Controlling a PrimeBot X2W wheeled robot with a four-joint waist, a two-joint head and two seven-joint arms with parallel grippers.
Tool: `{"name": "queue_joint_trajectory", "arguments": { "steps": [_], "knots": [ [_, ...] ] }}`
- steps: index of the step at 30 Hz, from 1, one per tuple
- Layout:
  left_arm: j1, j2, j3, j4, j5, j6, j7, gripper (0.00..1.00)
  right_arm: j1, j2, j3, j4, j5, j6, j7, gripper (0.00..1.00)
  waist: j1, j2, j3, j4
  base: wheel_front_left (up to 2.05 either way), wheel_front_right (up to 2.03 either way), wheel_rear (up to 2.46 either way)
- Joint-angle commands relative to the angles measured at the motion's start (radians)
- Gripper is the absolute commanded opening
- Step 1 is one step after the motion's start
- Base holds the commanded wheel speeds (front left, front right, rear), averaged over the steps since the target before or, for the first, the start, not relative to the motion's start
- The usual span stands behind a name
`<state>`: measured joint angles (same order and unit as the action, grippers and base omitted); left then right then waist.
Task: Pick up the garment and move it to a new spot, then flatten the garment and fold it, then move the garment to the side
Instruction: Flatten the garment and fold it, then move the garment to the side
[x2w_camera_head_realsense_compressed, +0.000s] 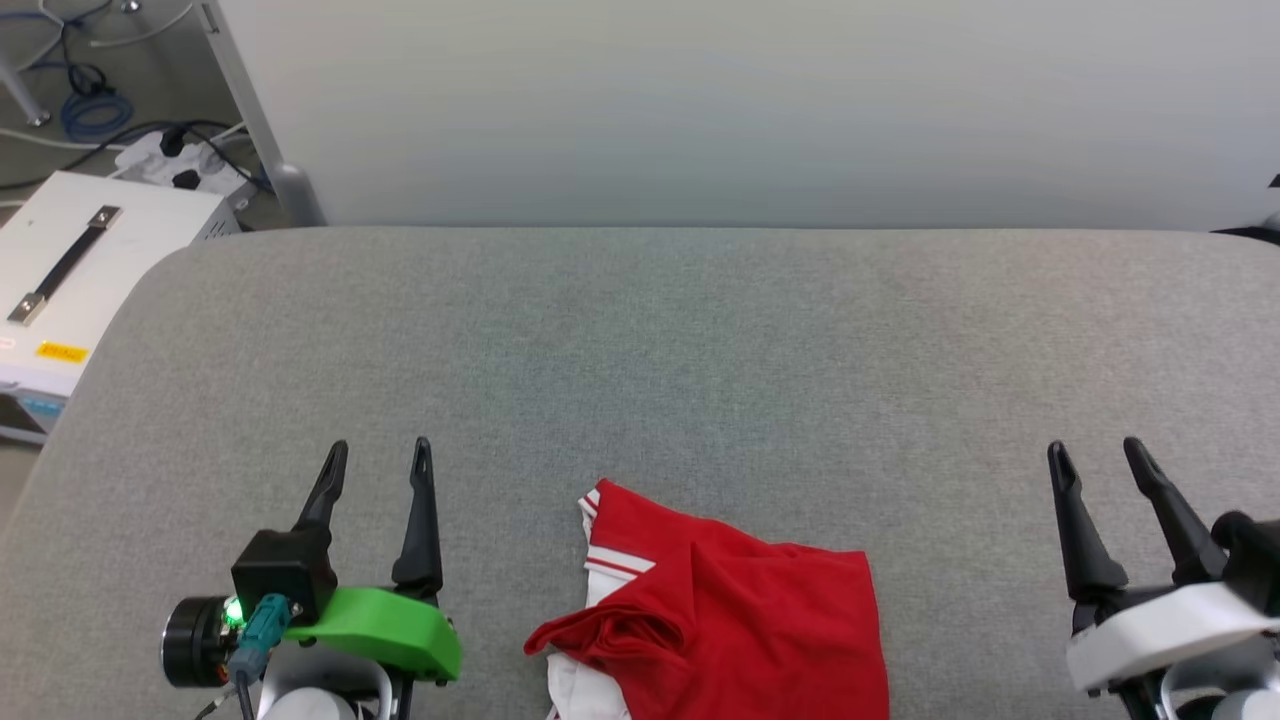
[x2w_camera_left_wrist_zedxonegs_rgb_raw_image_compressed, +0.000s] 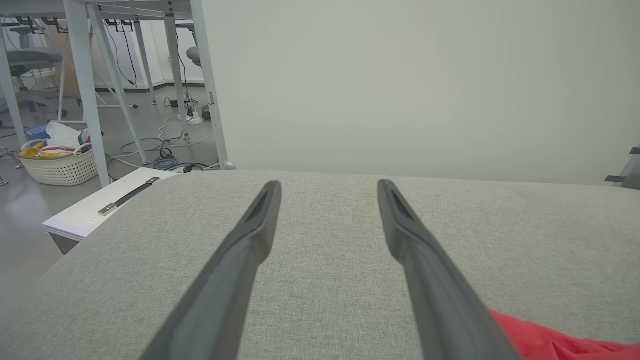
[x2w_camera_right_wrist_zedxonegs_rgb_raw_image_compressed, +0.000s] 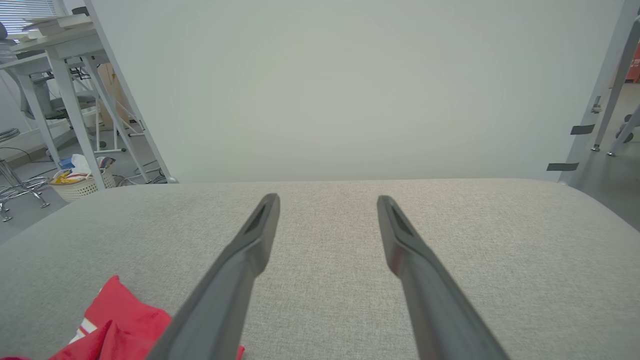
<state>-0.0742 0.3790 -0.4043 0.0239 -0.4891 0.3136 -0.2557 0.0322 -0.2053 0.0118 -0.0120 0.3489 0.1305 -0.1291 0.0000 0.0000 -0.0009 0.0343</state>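
Note:
The garment (x2w_camera_head_realsense_compressed: 740, 620) is a crumpled red jersey with white sleeve parts and red-and-white striped trim. It lies on the grey table (x2w_camera_head_realsense_compressed: 700, 350) at the near edge, between my two grippers; its lettering is hidden in the folds. My left gripper (x2w_camera_head_realsense_compressed: 380, 455) stands open to the garment's left, apart from it, nothing between its fingers. My right gripper (x2w_camera_head_realsense_compressed: 1095, 450) stands open well to its right, also holding nothing. A red corner of the garment (x2w_camera_left_wrist_zedxonegs_rgb_raw_image_compressed: 550, 342) shows at the lower right of the left wrist view, and the garment (x2w_camera_right_wrist_zedxonegs_rgb_raw_image_compressed: 117, 320) at the lower left of the right wrist view.
A pale partition wall (x2w_camera_head_realsense_compressed: 750, 100) rises behind the table's far edge. Left of the table stands a white box with a black handle (x2w_camera_head_realsense_compressed: 70, 270), with cables and a power strip (x2w_camera_head_realsense_compressed: 180, 160) on the floor. A laundry basket (x2w_camera_left_wrist_zedxonegs_rgb_raw_image_compressed: 60, 162) sits further off under white table legs.

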Motion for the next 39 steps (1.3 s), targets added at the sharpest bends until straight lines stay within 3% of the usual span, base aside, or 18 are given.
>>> {"name": "queue_joint_trajectory", "arguments": {
  "steps": [1, 16, 22, 25, 30, 33, 39],
  "knots": [
    [0.025, 0.006, 0.009, 0.002, 0.011, 0.002, -0.006, 1.00, 0.030, 0.006, -0.002, -0.018, -0.020, 0.000, -0.007, 1.00, 0.0000, 0.0000, -0.024, -0.023, 0.00, 0.00, 0.00],
    [0.088, -0.015, 0.040, 0.016, 0.038, -0.021, -0.006, 1.00, 0.124, 0.048, -0.018, -0.091, -0.068, 0.000, 0.037, 1.00, 0.0000, 0.0000, -0.035, -0.036, 0.00, 0.00, 0.00],
    [0.080, -0.024, 0.048, 0.024, 0.044, -0.033, -0.006, 1.00, 0.129, 0.056, -0.031, -0.088, -0.033, 0.000, 0.078, 1.00, 0.0000, 0.0000, -0.029, -0.027, 0.00, 0.00, 0.00],
    [0.068, -0.030, 0.051, 0.026, 0.051, -0.040, -0.006, 1.00, 0.129, 0.052, -0.056, -0.057, 0.082, 0.000, 0.136, 1.00, 0.0000, 0.0000, -0.018, -0.018, 0.00, 0.00, 0.00],
    [0.044, -0.051, 0.059, 0.023, 0.071, -0.056, -0.006, 1.00, 0.139, -0.009, -0.062, 0.039, 0.308, 0.000, 0.293, 1.00, 0.0000, 0.0000, 0.006, 0.012, 0.00, 0.00, 0.00],
    [0.034, -0.067, 0.070, 0.026, 0.082, -0.067, -0.006, 1.00, 0.150, -0.064, -0.001, 0.087, 0.433, 0.000, 0.419, 1.00, 0.0000, 0.0000, 0.024, 0.033, 0.00, 0.00, 0.00],
    [0.015, -0.098, 0.091, 0.026, 0.105, -0.093, -0.006, 1.00, 0.112, -0.089, 0.111, 0.141, 0.609, 0.000, 0.569, 1.00, 0.0000, 0.0000, 0.064, 0.073, 0.00, 0.00, 0.00]
  ]
}}
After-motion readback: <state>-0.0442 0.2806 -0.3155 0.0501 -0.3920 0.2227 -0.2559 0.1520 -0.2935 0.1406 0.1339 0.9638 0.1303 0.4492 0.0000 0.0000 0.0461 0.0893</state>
